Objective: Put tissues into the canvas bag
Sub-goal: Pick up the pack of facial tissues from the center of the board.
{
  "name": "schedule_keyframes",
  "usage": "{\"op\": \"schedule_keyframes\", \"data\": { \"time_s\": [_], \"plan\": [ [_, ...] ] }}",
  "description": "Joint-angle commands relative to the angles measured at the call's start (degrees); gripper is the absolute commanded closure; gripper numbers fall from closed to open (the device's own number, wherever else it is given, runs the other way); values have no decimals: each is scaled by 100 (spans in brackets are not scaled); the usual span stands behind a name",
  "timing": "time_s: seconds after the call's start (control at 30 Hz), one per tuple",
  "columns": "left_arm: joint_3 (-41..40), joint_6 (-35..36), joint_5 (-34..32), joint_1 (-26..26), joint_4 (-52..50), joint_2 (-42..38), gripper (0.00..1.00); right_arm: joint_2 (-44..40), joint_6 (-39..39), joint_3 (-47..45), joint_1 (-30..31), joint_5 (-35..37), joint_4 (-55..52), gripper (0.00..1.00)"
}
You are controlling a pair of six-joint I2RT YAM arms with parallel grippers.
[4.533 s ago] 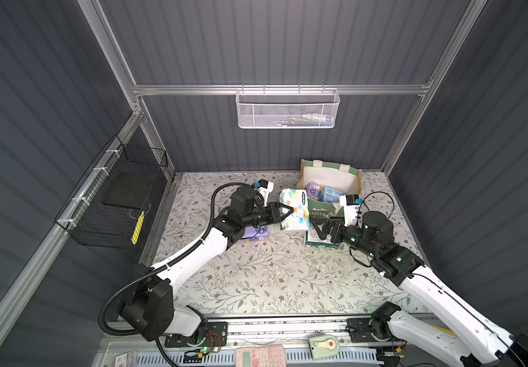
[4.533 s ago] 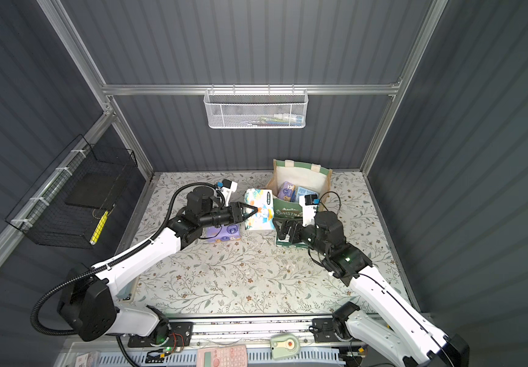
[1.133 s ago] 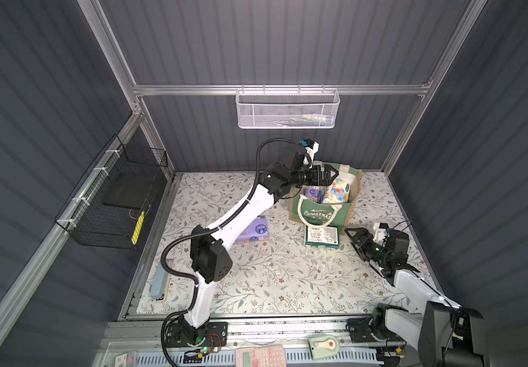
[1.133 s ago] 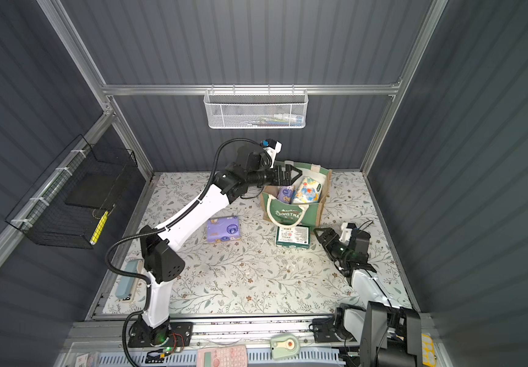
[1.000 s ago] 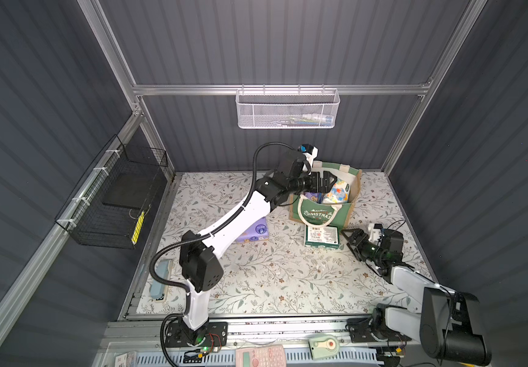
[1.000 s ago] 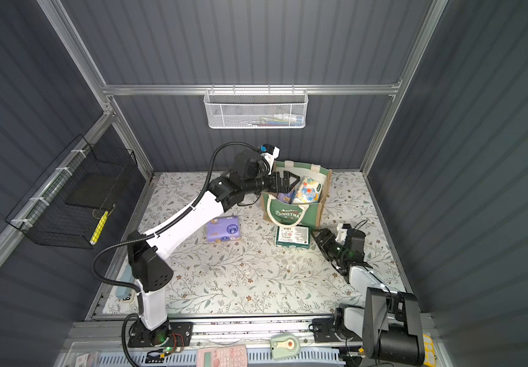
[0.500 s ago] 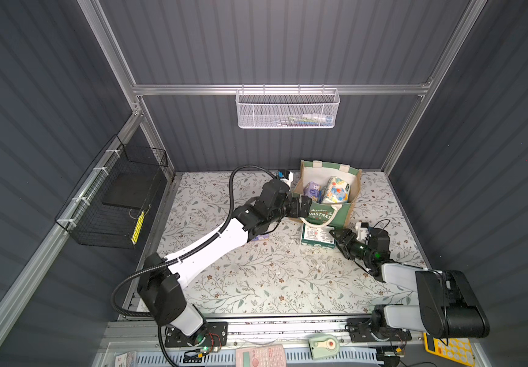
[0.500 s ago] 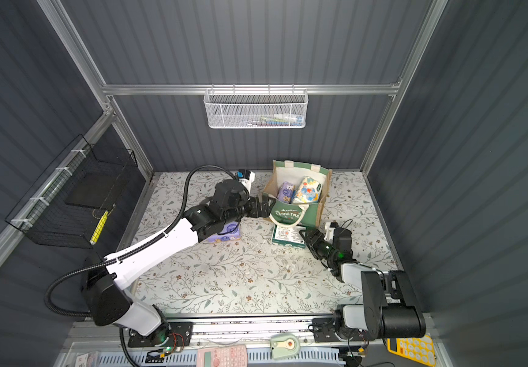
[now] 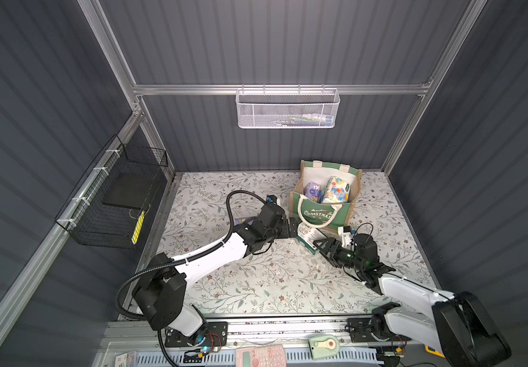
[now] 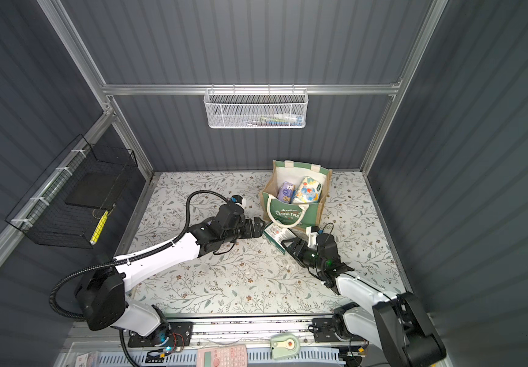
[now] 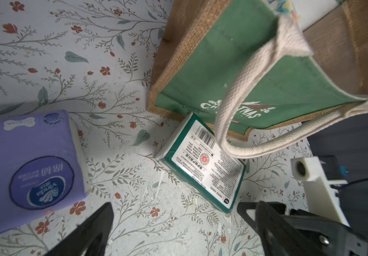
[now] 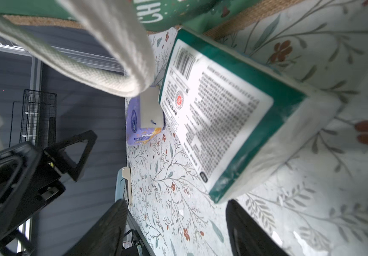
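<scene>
While both top views show a cartoon pack (image 9: 335, 190) and a purple pack (image 9: 312, 190) inside the canvas bag (image 9: 318, 216), the wrist views alone show clearly a second purple pack (image 11: 27, 164) on the bench (image 11: 112, 44) beside it. At the bag's front lies the green-and-white pack (image 9: 308, 236). The left tool (image 9: 293, 228) is spread wide and the right tool (image 9: 319, 248) is parted; both are empty.

In a top view the left arm (image 9: 224, 251) covers nearly all of the purple tissue pack (image 9: 241, 220) beside the canvas bag (image 9: 342, 211). The left wrist view cuts both off at its edges. The bag's rope handle (image 11: 242, 88) hides part of the dark green-and-white pack (image 11: 203, 164) at the bag's foot. In the right wrist view that pack's print is blurred. The white mesh basket (image 9: 288, 109) behind the bag holds things too small to name.
</scene>
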Motion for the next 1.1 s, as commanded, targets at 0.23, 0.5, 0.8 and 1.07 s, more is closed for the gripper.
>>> {"op": "schedule_keyframes", "data": {
  "time_s": [0.23,0.5,0.8,1.07],
  "plan": [
    [-163,-723,1328,142,899,872,0,-499,-1207,312,-932,678,-1354,22],
    [-396,-1147,1711,124,1447,1269,0,620,-1701,795,-1103,340,-774,23],
    [-286,-1238,2010,124,1541,1652,0,1214,-1934,873,-1103,329,-132,22],
    [-137,-1169,2017,133,1548,1819,0,1564,-1878,780,-1061,196,384,22]
  ]
}}
